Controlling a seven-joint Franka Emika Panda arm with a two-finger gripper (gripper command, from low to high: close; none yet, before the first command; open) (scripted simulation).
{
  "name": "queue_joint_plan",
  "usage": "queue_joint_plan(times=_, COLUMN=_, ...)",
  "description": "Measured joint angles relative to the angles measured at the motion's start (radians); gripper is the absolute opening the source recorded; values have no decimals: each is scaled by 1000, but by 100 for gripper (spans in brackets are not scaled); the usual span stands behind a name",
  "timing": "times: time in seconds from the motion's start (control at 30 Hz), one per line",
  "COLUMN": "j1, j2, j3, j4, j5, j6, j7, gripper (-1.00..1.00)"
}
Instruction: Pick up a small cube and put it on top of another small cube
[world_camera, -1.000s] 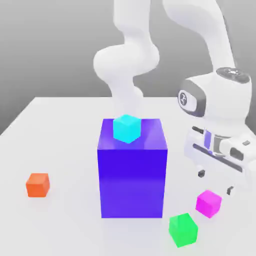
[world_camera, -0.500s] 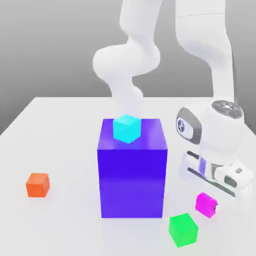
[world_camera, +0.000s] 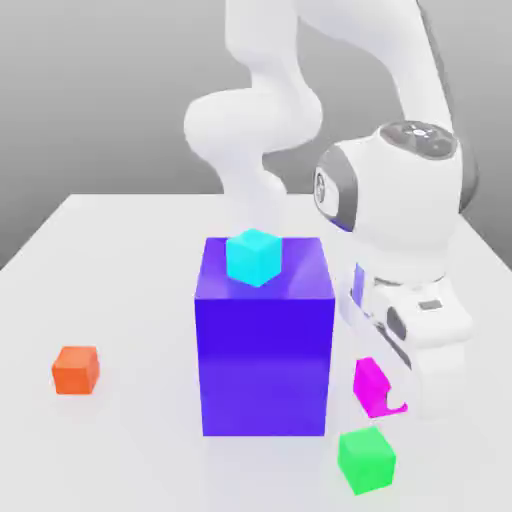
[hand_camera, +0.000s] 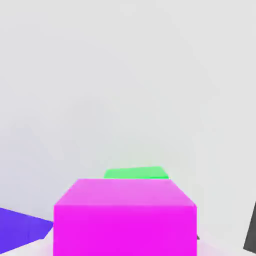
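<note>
The white table (world_camera: 120, 300) carries everything, and the white arm (world_camera: 260, 110) bends over it from behind. A big blue-violet block (world_camera: 265, 350) stands upright near the middle, with a cyan cube (world_camera: 253, 256) resting on its top face towards the far edge. At the exterior view's right of the block, the gripper (world_camera: 385, 395) points down and is clamped shut on the small cube (world_camera: 368, 385), whose magenta faces show between the white fingers (world_camera: 398, 405). The small cube has no long axis; it sits squarely in the grip with one flat face turned to the hand camera (hand_camera: 125, 220). It lies beside the block's lower right corner, above a green cube (world_camera: 366, 459) that rests on the table. An orange cube (world_camera: 76, 369) lies well apart, at the exterior view's left.
</note>
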Motion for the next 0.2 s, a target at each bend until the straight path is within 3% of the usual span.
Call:
queue_joint_plan(times=0.07, j1=-16, j2=66, j3=22, j4=6, j5=41, j6=57, j7=-26, gripper=-100)
queue_joint_plan(times=0.1, j1=-30, j2=96, j3=37, j4=8, j5=56, j6=84, j7=-37, gripper=100)
queue_joint_plan(times=0.2, j1=-30, j2=96, j3=37, j4=8, j5=56, j6=84, j7=-37, gripper=100)
